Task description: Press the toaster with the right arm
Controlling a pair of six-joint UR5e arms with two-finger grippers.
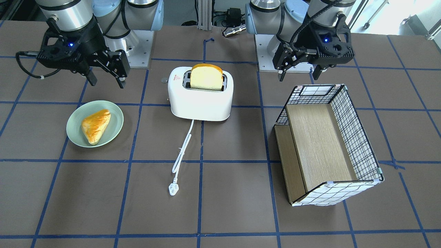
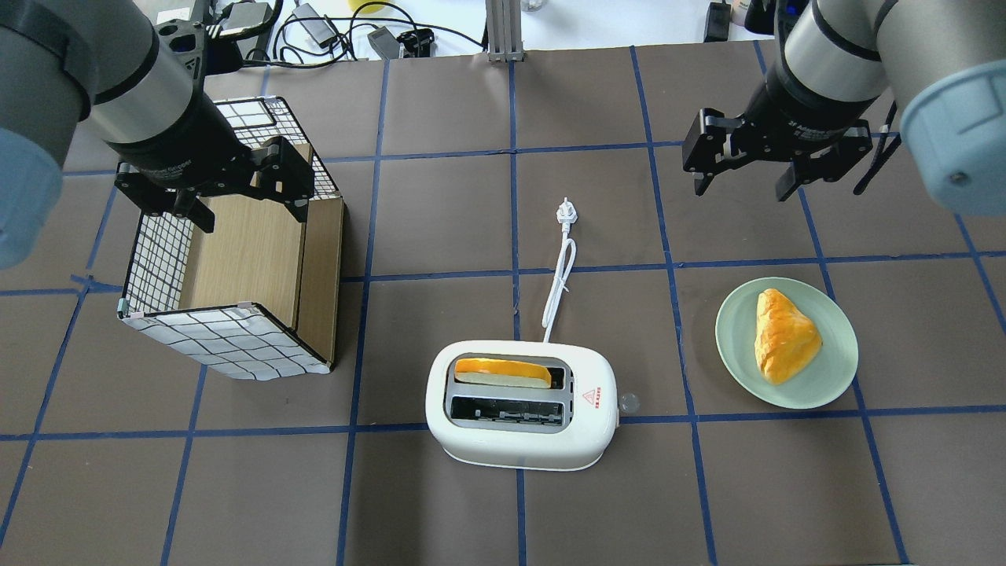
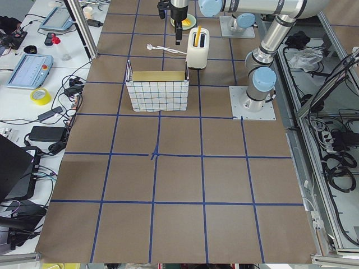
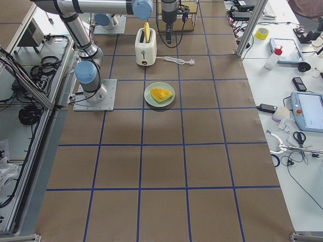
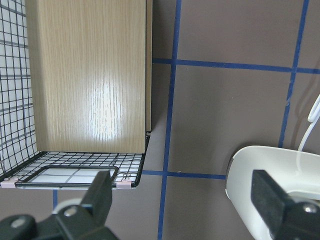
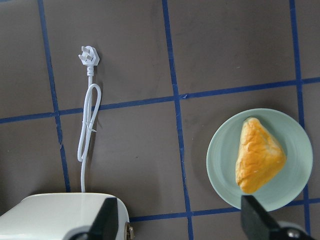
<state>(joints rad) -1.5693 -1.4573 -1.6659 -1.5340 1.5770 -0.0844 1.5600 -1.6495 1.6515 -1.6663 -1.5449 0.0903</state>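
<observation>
The white two-slot toaster (image 1: 201,100) stands mid-table, also in the overhead view (image 2: 589,428). A slice of bread (image 1: 206,77) stands up out of one slot. Its grey lever (image 2: 629,403) is on the end facing the plate. Its cord and plug (image 1: 173,188) lie on the table. My right gripper (image 2: 743,189) hovers open and empty beyond the plate, well apart from the toaster; it also shows in the front view (image 1: 106,82). Its wrist view shows the toaster's corner (image 6: 70,215). My left gripper (image 2: 251,216) hovers open and empty over the basket.
A green plate (image 2: 833,377) with a golden pastry (image 2: 782,334) sits to the toaster's right in the overhead view. A wire basket (image 2: 220,338) with a wooden insert lies tipped on its side at the left. Blue tape lines grid the brown table.
</observation>
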